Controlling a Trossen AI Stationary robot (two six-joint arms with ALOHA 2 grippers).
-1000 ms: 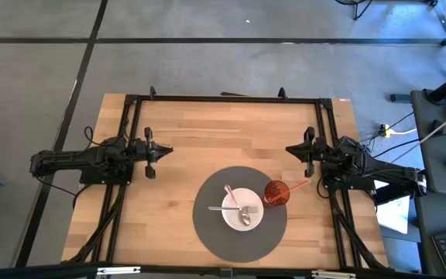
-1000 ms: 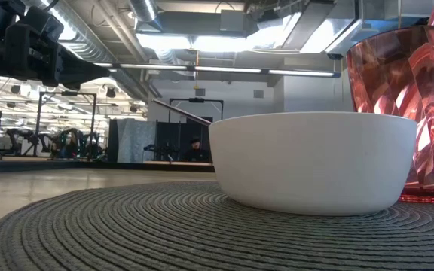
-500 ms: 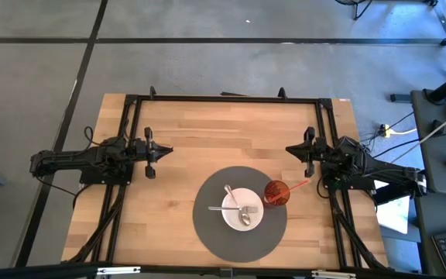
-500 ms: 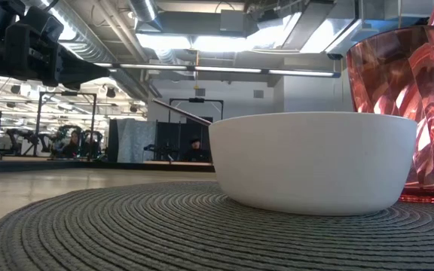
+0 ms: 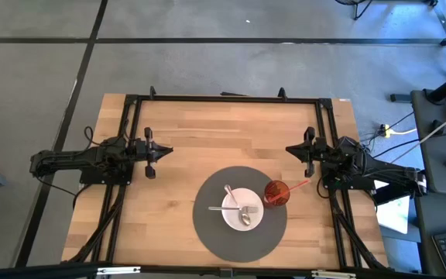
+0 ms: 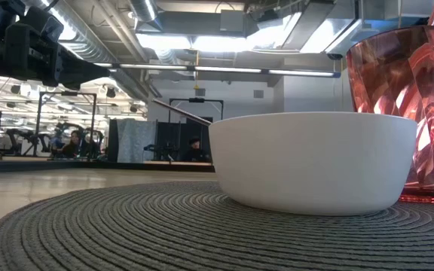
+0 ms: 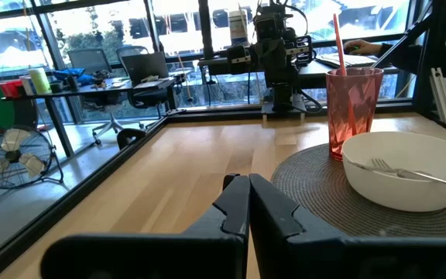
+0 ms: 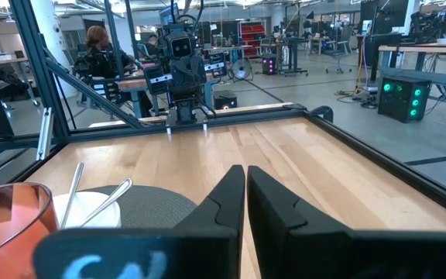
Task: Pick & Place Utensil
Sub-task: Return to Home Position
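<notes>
Left arm (image 5: 84, 164) and right arm (image 5: 362, 169): matte black, boxy jointed links; black cables (image 5: 99, 221) trail from the bases; left gripper (image 7: 247, 182) and right gripper (image 8: 245, 172): flat, angular black fingers; right wrist housing bears a blue marking (image 8: 122, 267).

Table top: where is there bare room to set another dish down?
The widest bare stretch of the table lies between the back frame rail and the left gripper and right gripper. Another patch sits at the high view's lower left, between the left arm and the gray mat. Crowded: the mat's middle and right, with the white bowl and orange cup.
</notes>
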